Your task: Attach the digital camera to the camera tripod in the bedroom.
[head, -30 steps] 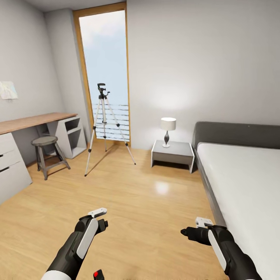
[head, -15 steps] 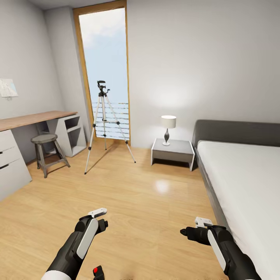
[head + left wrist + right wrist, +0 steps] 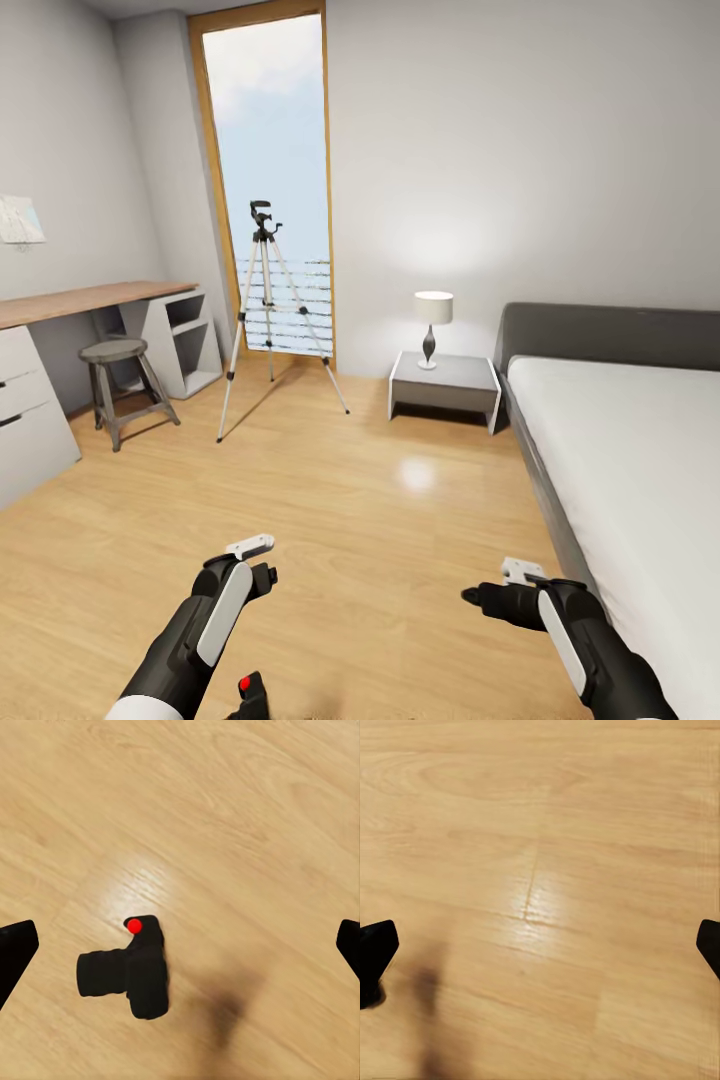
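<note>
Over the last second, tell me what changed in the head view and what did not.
The whole view shifted, so the camera moved, not the furniture. The digital camera shows a little more at the bottom edge, on the floor by the left arm. Nothing was grasped or released: the left gripper and the right gripper hover as before, both open and empty. The camera tripod stays by the window.

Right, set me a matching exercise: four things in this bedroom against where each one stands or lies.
Things:
1. small black camera with a red dot
2. silver-legged tripod with a black head
3. white-shaded table lamp
4. round grey stool

Places:
A. on the grey nightstand beside the bed
B. on the wood floor, below the left hand
C. in front of the tall window
D. by the wooden-topped desk

Pairs: 1-B, 2-C, 3-A, 4-D
</note>
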`<state>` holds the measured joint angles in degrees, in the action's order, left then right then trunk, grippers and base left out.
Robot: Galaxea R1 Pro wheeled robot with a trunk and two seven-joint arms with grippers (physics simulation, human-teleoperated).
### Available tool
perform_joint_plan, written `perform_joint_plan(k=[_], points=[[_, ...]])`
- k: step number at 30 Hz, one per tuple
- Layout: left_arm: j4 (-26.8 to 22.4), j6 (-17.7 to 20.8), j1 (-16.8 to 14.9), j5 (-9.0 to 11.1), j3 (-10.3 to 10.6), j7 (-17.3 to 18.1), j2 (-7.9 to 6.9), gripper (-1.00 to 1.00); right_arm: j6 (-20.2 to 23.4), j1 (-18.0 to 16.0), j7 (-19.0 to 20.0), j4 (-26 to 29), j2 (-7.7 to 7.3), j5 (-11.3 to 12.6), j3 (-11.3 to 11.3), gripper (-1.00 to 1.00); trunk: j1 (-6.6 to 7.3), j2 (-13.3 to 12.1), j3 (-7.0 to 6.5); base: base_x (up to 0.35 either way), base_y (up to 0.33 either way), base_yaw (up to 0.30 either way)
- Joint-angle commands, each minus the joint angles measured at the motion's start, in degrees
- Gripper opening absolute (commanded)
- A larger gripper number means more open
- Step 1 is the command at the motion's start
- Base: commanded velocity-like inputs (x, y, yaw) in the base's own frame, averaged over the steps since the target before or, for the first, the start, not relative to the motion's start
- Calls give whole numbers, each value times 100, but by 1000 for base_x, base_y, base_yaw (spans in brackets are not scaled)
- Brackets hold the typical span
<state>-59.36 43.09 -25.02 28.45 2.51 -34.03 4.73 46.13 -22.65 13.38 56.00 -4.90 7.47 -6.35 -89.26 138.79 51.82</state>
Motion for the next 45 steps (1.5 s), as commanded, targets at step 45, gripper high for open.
perform_joint_plan(k=[45], points=[[232, -855, -3, 27, 33, -68, -25, 100, 203, -3, 2770, 30, -532, -62, 2, 100, -329, 491, 957, 0, 0, 0]])
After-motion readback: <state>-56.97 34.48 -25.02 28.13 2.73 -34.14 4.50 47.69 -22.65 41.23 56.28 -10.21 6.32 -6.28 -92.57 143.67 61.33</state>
